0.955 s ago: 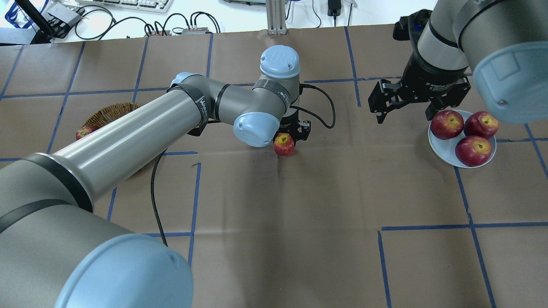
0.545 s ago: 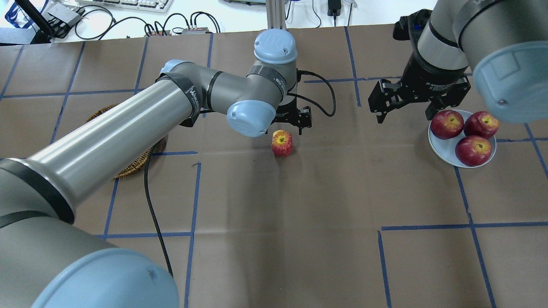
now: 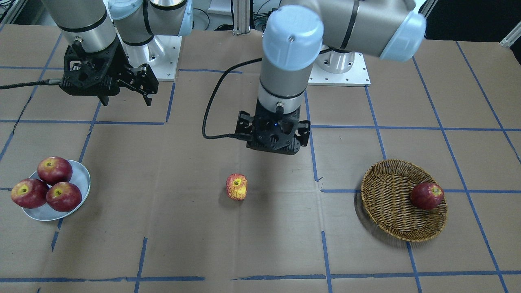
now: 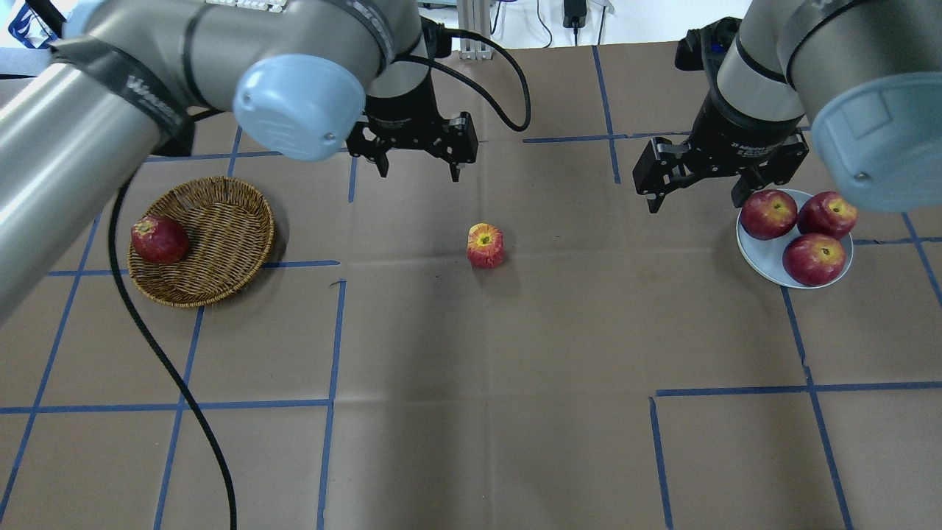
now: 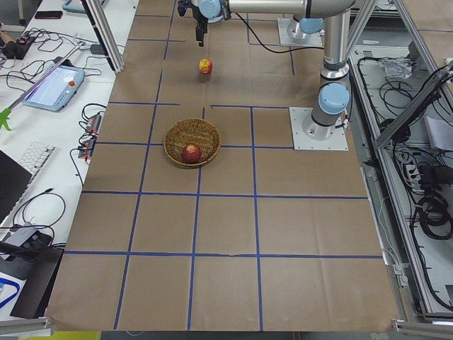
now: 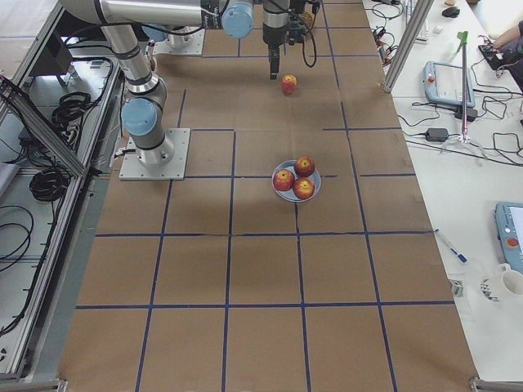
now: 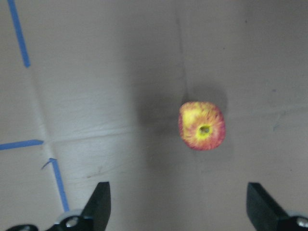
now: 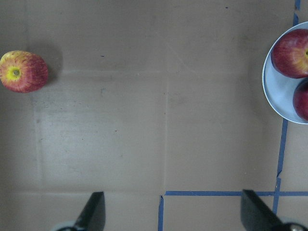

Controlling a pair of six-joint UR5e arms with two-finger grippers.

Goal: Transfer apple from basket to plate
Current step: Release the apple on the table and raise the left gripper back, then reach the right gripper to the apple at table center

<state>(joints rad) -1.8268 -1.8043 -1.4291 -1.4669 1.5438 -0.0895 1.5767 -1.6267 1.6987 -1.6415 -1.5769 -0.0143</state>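
The pale red-and-yellow streaked apple (image 4: 485,245) lies alone on the table's middle, between basket and plate; it also shows in the left wrist view (image 7: 202,126) and the right wrist view (image 8: 23,71). The wicker basket (image 4: 221,235) sits at the left, the pale plate (image 4: 762,254) at the right. My left gripper (image 4: 419,173) is open and empty, raised above and beyond the apple. My right gripper (image 4: 695,202) is open and empty, hovering just left of the plate.
One dark red apple (image 4: 158,239) lies in the basket. Three dark red apples (image 4: 767,213) fill most of the plate. The left arm's black cable (image 4: 169,368) trails over the table's left part. Blue tape lines cross the brown paper.
My left gripper has let go of the streaked apple, risen and drawn back toward the far left. The apple stays on the table. The right arm has not moved.
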